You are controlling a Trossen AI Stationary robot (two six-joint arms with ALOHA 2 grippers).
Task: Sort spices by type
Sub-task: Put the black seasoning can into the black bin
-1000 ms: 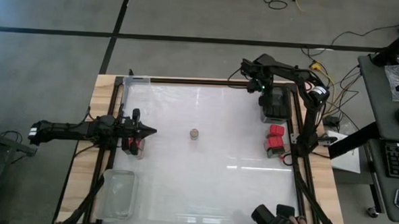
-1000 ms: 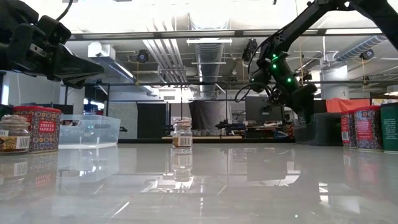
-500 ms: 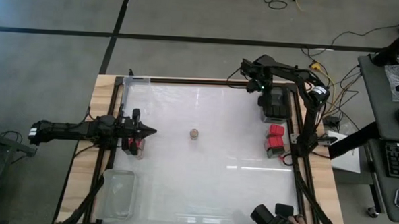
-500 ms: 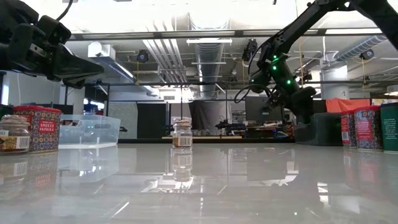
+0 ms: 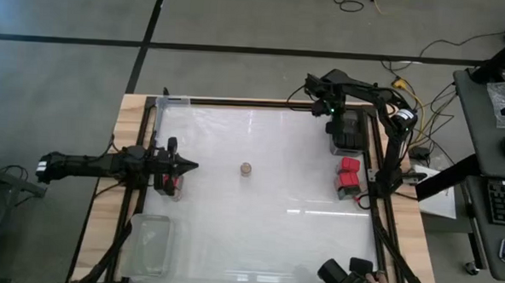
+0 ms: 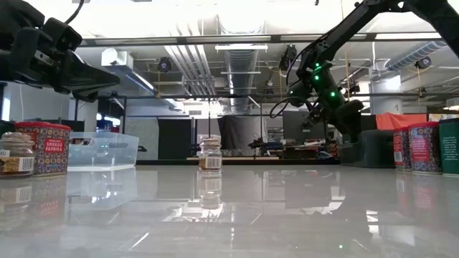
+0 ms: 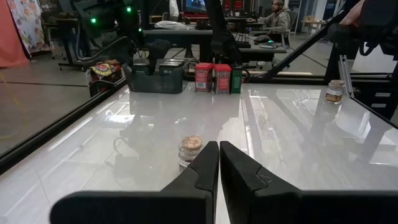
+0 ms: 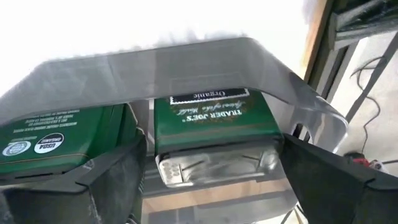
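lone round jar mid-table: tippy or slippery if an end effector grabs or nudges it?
The small jar stands upright, taller than wide, so a high push would probably tip it, and on its side it would likely roll. Its walls look like smooth glass, and the table is glossy, so a low nudge may just slide it.

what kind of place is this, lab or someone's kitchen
Most likely a robotics lab or workshop, not a kitchen: exposed ceiling ducts run overhead, a person sits at a desk in the background, and loose cables trail over the bare floor beside the glossy white table.
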